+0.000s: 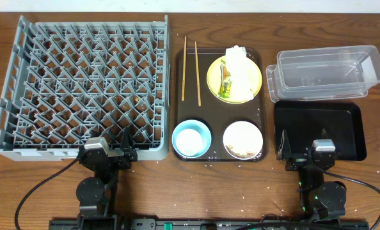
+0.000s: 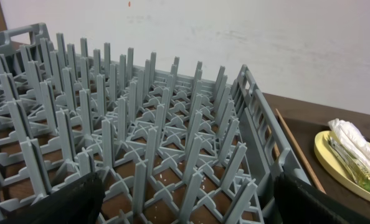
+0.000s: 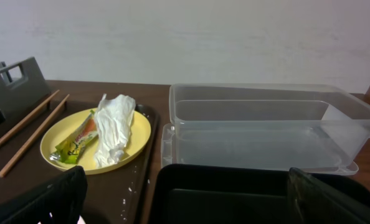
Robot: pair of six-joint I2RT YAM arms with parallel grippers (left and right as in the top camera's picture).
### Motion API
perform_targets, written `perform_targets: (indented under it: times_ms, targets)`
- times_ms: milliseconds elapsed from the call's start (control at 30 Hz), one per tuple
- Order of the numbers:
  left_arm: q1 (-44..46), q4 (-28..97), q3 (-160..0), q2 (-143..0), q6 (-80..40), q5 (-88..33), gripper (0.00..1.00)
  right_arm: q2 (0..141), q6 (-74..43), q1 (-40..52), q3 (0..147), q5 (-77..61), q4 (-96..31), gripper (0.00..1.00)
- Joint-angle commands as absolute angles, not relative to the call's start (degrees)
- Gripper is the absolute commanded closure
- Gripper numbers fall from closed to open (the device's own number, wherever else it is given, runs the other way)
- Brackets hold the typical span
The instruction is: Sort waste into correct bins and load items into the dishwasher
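Both pairs of jaws are gaping wide, gripping nothing. We are seeing a wooden bench (image 1: 241, 191) against a white wall (image 3: 235, 37): dish rack (image 1: 81, 83) at ten o'clock, yellow plate (image 1: 213, 75) at twelve, clear tub (image 1: 324, 70) at two.

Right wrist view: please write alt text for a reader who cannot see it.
A yellow plate holding a crumpled white napkin and a green-and-yellow sachet sits on a brown tray at left, chopsticks beside it. An empty clear tub stands at right, behind a black tray.
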State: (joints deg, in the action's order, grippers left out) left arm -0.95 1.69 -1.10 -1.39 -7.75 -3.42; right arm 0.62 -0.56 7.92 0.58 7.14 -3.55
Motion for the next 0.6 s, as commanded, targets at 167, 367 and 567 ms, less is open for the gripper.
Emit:
perform_targets:
  times_ms: [167,367,567]
  targets:
    - [-0.89,3.84,-0.27,-1.37,-8.27,-3.79,0.12,0.38,-1.89,6.92,0.32,3.55,-3.62,0.01]
    - [-0.89,2.81,-0.27,-1.37,-8.27,-7.27,0.12,0.38,-1.78,6.92,0.32,-2.39,-3.57,0.01]
    - [-0.89,-2.74,-2.37,-1.39,-9.85,-15.14,0.12,0.43,-1.65,6.92,2.63,-10.04,-2.07,0.01]
